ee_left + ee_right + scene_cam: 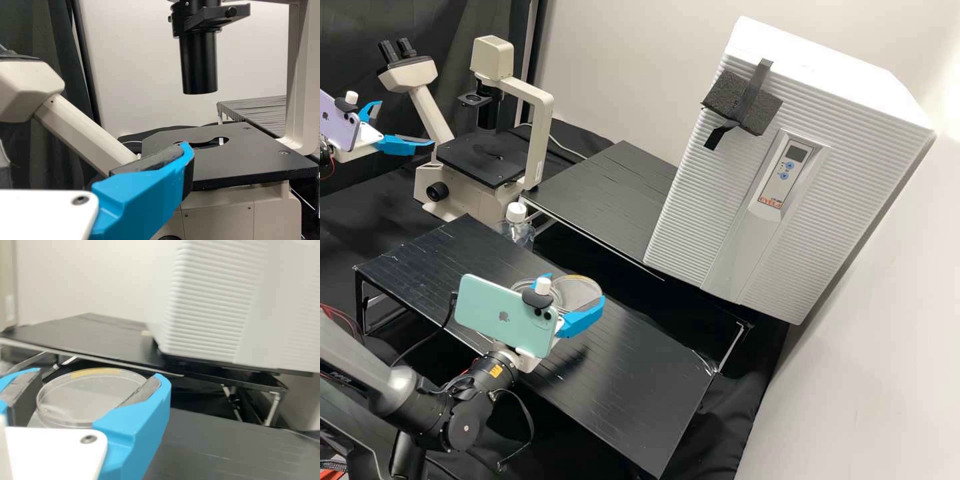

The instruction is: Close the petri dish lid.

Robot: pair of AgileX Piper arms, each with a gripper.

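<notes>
Nearest the camera in the high view, the right arm [420, 408] crosses the near edge of the counter [627, 387]; the right tool [576, 288], spread lid-wide, grips the clear lid [579, 297] beside the dish [519, 286]. The left tool [407, 123] hangs wide open and empty by the microscope [537, 137].

Left wrist view: open space separates the stage [240, 160] from the barrel [198, 65] above.

Right wrist view: the lid sits between the pads, a dark gap [197, 396] beyond the counter.
</notes>
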